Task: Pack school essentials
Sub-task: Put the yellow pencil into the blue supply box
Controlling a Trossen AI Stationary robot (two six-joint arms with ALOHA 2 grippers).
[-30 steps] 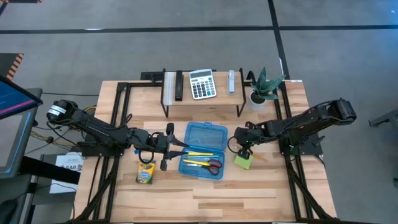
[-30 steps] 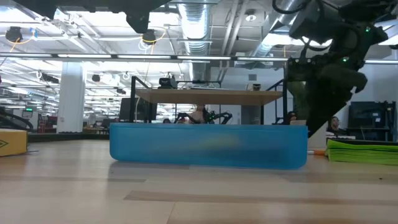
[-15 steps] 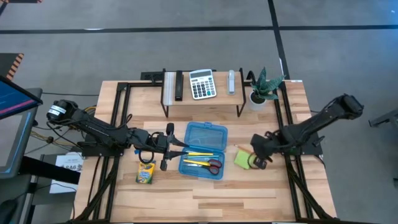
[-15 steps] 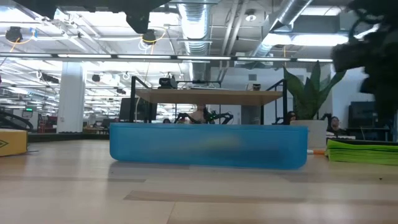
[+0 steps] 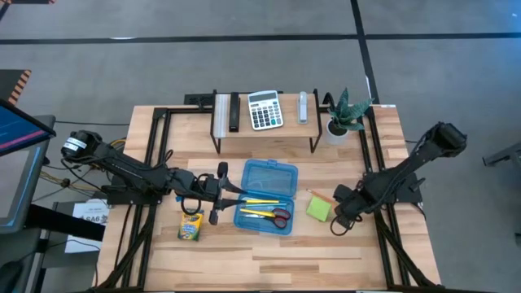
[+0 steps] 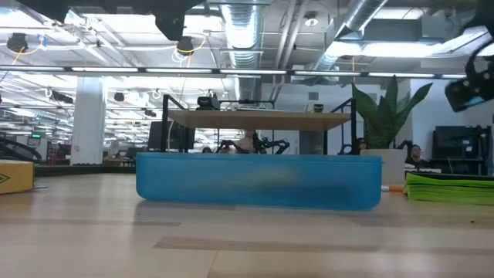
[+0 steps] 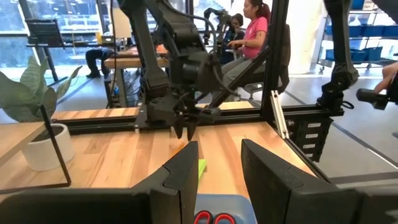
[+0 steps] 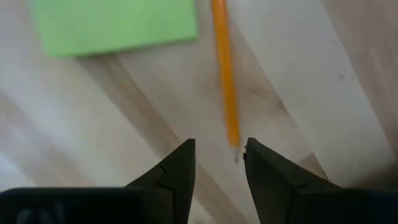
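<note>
From above, a blue pencil case lies open in the middle of the wooden tabletop, with yellow pencils and red-handled scissors already in it. The left claw hovers just beside the case's left edge; from up here I cannot tell how its fingers stand. The crayon box lies near it, outside the case. The right claw sits low, just right of the lime-green sticky-note pad, and an orange pencil lies loose beside the pad. Both are probably next to go in. A calculator on a rack and a potted plant stand at the back.

At tabletop height, the case wall fills the middle, the pad's edge shows at right with the plant behind, and a bright open workshop with ceiling ducts lies beyond.

The left wrist looks across to the right arm's claw hanging point-down over the wood, with a seated person behind. Its own fingers stand apart on nothing.

The right wrist looks down on the pad and the orange pencil. Its fingers are spread and empty, the pencil's end lying just ahead of the gap, which suggests they are lined up to take it.
</note>
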